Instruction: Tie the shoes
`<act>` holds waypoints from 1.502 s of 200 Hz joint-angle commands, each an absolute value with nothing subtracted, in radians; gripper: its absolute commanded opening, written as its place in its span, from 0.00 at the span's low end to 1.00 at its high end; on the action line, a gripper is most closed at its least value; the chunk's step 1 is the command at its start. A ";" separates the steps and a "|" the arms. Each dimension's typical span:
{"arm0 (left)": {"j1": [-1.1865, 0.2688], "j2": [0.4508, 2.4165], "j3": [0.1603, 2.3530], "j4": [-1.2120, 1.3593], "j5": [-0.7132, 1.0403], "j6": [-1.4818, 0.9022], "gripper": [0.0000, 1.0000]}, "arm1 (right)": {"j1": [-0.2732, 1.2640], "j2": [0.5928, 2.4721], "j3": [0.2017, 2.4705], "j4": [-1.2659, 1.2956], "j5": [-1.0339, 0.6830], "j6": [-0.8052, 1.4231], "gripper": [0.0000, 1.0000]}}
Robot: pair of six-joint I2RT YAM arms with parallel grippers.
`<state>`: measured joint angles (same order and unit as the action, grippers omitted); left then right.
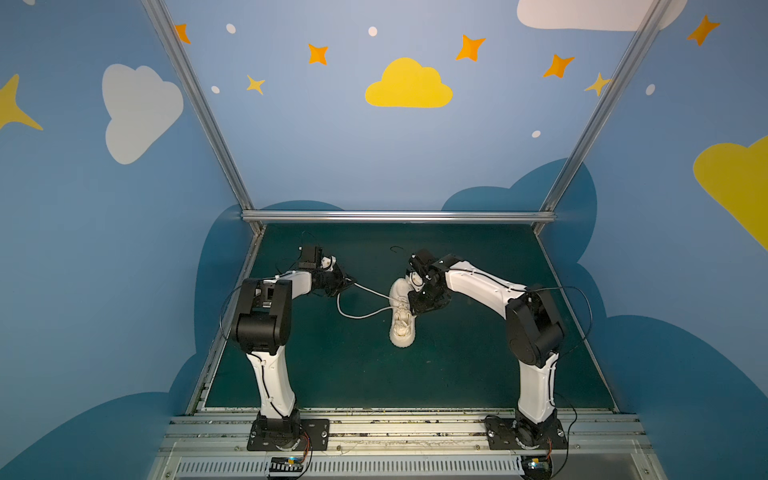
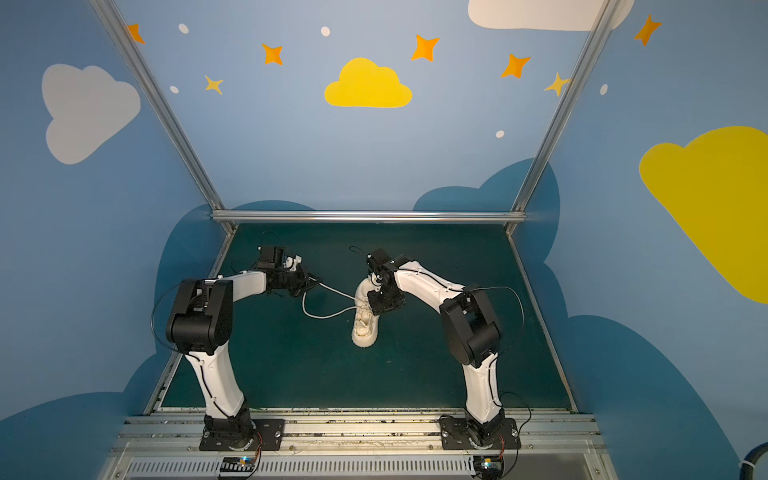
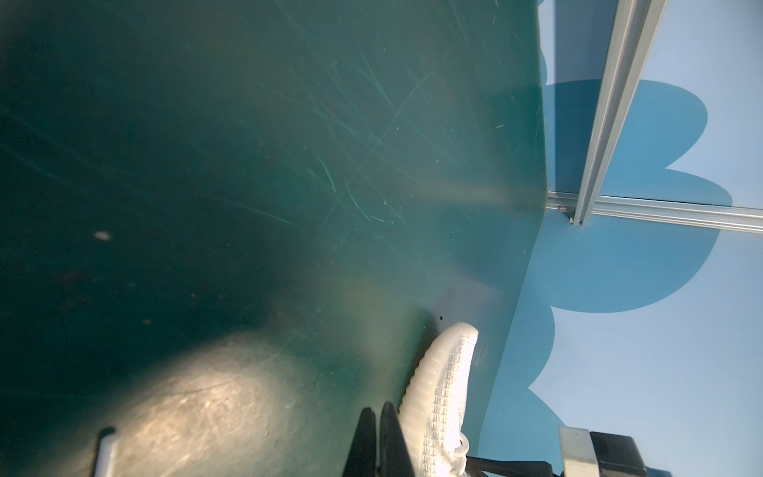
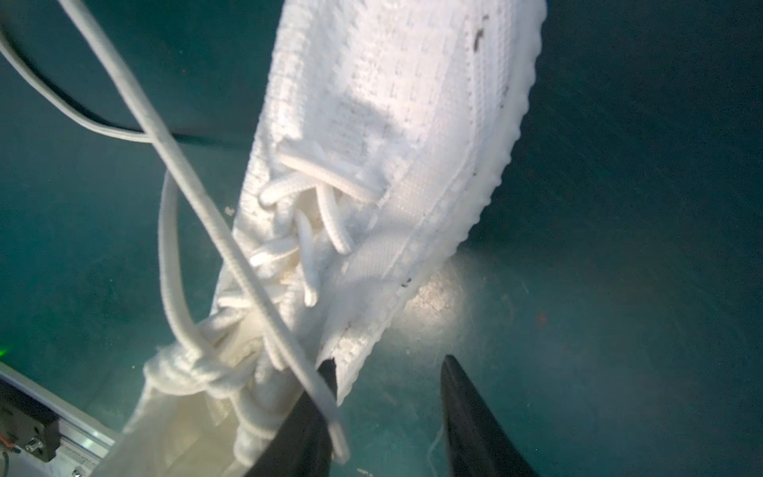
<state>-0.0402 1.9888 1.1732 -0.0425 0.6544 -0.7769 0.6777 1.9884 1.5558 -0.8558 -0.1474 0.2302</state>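
Observation:
The shoe (image 1: 402, 322) (image 2: 365, 328), a cream-white knit sneaker, lies on the green mat in both top views, toe toward the back. My left gripper (image 1: 352, 283) (image 2: 316, 283) (image 3: 377, 413) is shut to the shoe's left. One lace (image 1: 374, 293) runs straight from it to the shoe. Another lace strand (image 1: 357, 315) loops on the mat. My right gripper (image 1: 415, 309) (image 4: 386, 363) hovers open at the shoe's (image 4: 392, 144) right side. One of its fingers (image 4: 313, 413) is against the sole edge with a lace (image 4: 198, 198) draped over it. A knot (image 4: 194, 367) sits at the top eyelets.
The green mat (image 1: 457, 365) is boxed in by blue walls and aluminium rails at the back (image 1: 395, 216) and at the sides. A metal rail (image 1: 395, 428) with both arm bases runs along the front edge.

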 commanded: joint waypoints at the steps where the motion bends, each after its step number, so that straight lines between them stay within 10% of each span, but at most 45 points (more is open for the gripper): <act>1: -0.037 1.972 1.153 -0.039 0.648 -0.751 0.03 | 0.672 1.939 1.578 -0.858 -0.170 0.236 0.42; 300: -0.098 1.962 1.207 -0.202 0.568 -0.678 0.05 | 0.573 1.933 1.460 -0.742 -0.424 0.281 0.43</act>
